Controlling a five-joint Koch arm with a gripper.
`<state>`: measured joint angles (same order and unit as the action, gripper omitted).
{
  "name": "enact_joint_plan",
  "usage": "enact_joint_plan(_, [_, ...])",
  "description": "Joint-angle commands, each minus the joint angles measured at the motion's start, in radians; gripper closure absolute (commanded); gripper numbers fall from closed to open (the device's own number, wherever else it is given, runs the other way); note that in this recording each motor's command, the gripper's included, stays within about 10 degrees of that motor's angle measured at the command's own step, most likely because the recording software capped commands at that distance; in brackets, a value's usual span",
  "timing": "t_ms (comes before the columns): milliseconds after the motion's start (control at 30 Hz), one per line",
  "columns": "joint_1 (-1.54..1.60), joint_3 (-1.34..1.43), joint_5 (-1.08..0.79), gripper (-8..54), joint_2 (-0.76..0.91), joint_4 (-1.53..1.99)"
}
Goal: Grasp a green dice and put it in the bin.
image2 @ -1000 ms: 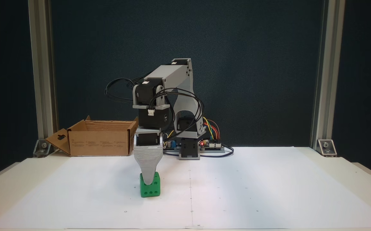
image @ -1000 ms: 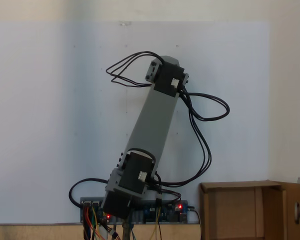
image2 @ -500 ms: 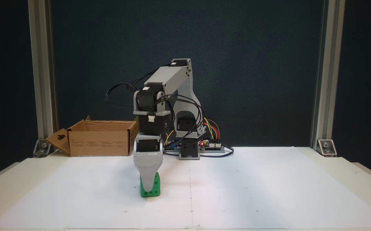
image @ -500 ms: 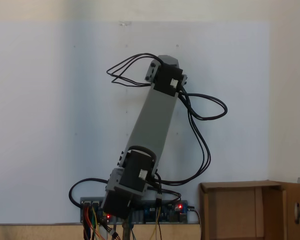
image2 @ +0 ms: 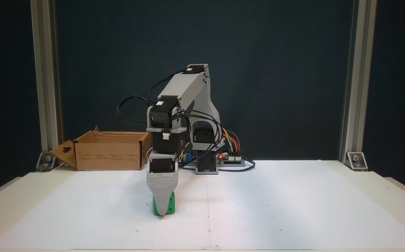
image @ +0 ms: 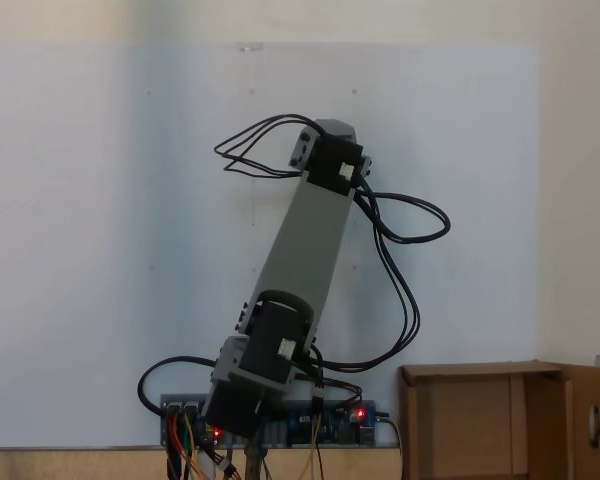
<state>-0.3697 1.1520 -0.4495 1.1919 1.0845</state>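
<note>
Green dice (image2: 169, 207) sits on the white paper (image2: 276, 206) covering the tabletop, in front of the arm's base and well apart from the bin (image2: 107, 152), which stands at the back left in a fixed view and at the lower right (image: 500, 420) in the overhead-like fixed view. The gripper (image2: 161, 210) points straight down over the dice, its grey front finger covering most of the cube's face and reaching almost to the paper. Only that one tip shows, the jaws lying one behind the other, so whether they grip the dice cannot be told.
</note>
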Motion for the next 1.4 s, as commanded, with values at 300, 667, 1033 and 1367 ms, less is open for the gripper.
enact_joint_plan(300, [-0.028,0.037,-0.071,33.8,0.003,-0.101])
enact_joint_plan(667, [-0.038,0.031,0.041,34.0,0.084,-0.098])
enact_joint_plan(1033, [0.014,-0.244,0.167,34.0,0.239,0.287])
enact_joint_plan(1367, [0.011,-0.489,0.195,34.0,0.298,0.508])
